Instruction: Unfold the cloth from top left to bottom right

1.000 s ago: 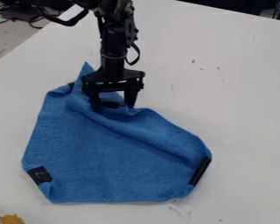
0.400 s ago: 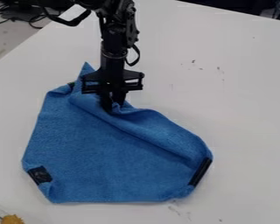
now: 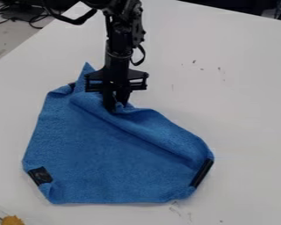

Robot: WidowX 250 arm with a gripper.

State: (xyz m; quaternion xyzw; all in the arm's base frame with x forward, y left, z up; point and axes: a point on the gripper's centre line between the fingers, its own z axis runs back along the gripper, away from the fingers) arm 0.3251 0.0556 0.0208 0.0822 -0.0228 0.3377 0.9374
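The gripper (image 3: 117, 106) hangs at the upper edge of the blue cloth (image 3: 107, 154), its fingers closed together on a bunched bit of the folded-over layer. The cloth lies on the white table, with a raised fold running from its upper left down to the right side. A pointed corner sticks up at the top left. Black patches show at the lower-left corner and along the right edge, and a small dark one near the upper left.
The white table (image 3: 236, 110) extends around the cloth. A yellow-orange item (image 3: 12, 220) is at the bottom-left corner. Dark cables lie beyond the table at the upper left. Small dark marks dot the tabletop.
The gripper's fingers, spread wide a second ago, have come together on the cloth's folded edge. The arm has since shifted slightly to the right; the cloth has barely moved.
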